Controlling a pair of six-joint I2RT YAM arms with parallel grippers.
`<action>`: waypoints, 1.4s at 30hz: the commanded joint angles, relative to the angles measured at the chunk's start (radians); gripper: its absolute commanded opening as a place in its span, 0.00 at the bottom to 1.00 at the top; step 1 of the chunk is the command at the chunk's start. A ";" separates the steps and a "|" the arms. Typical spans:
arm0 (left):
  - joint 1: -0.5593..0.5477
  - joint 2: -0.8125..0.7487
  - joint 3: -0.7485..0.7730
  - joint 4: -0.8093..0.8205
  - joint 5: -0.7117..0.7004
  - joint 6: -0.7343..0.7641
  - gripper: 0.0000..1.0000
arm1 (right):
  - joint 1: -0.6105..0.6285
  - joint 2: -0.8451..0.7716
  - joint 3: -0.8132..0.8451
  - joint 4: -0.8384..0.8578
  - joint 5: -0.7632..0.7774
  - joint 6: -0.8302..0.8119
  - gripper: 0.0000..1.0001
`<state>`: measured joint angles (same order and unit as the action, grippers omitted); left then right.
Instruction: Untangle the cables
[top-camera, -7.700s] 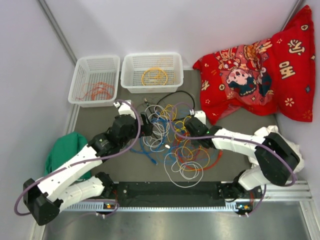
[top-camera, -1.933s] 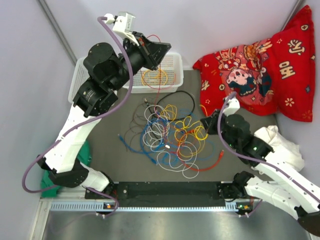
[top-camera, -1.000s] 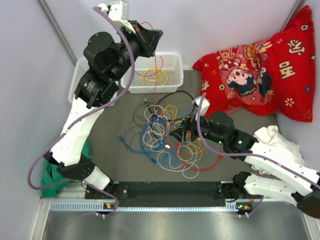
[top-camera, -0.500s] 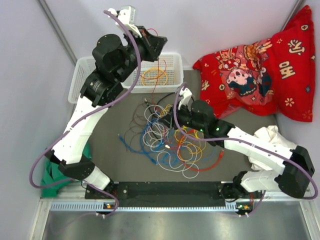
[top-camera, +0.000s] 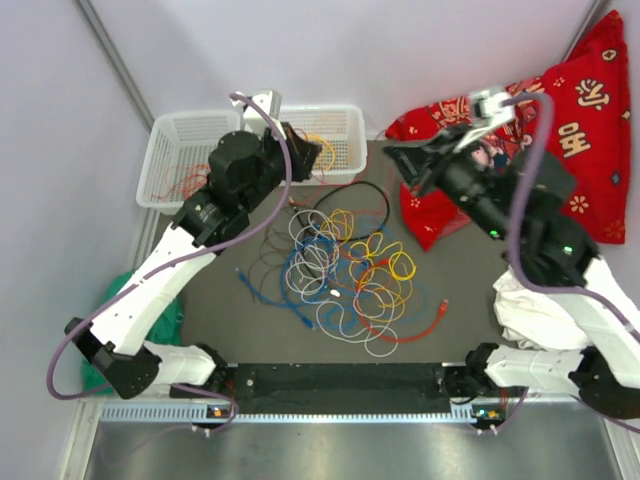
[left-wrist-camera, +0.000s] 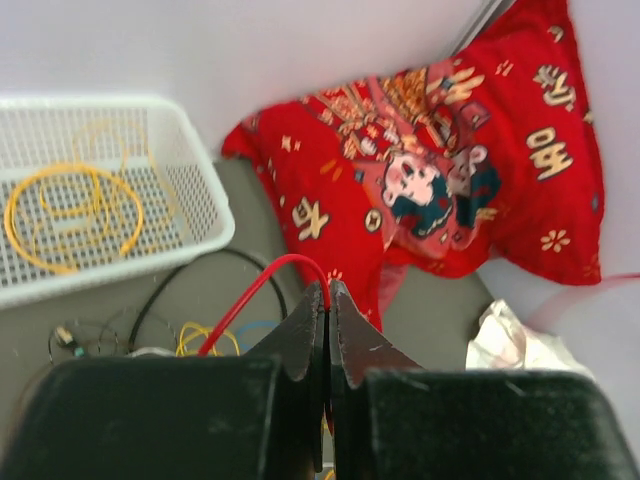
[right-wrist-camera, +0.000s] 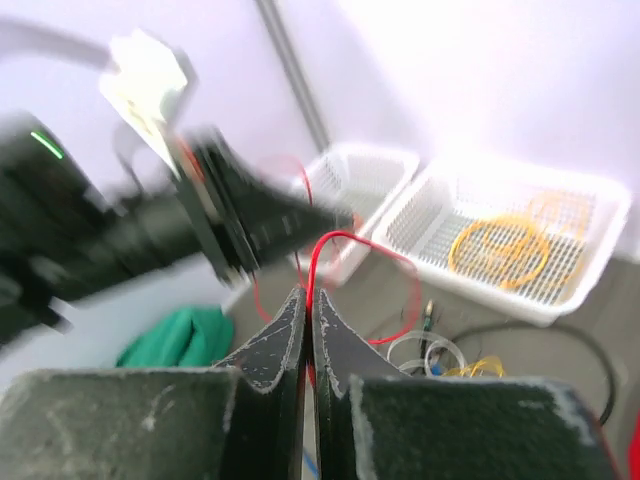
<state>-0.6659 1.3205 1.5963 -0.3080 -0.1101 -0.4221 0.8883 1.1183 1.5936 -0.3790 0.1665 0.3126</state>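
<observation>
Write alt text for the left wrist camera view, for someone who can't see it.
The left gripper, shut, pinches a thin red cable. Behind it lie a white basket holding a yellow cable coil and a red printed cloth.

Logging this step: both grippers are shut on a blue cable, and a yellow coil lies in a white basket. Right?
No: both wrist views show a red cable, not blue. The left gripper and right gripper are shut on it; the yellow coil does lie in the white basket.
</observation>
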 joint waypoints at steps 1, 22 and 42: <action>0.002 -0.099 -0.162 0.180 0.019 -0.069 0.00 | 0.006 -0.020 0.046 -0.164 0.125 -0.069 0.00; -0.058 -0.221 -0.806 1.233 0.601 -0.334 0.49 | 0.006 -0.043 -0.118 -0.166 0.100 0.066 0.00; -0.253 -0.127 -0.796 1.149 0.448 0.028 0.61 | 0.006 -0.020 -0.087 -0.164 -0.070 0.237 0.00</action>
<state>-0.9173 1.2167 0.7761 0.8238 0.3996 -0.4740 0.8883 1.1271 1.4551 -0.5697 0.1268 0.5156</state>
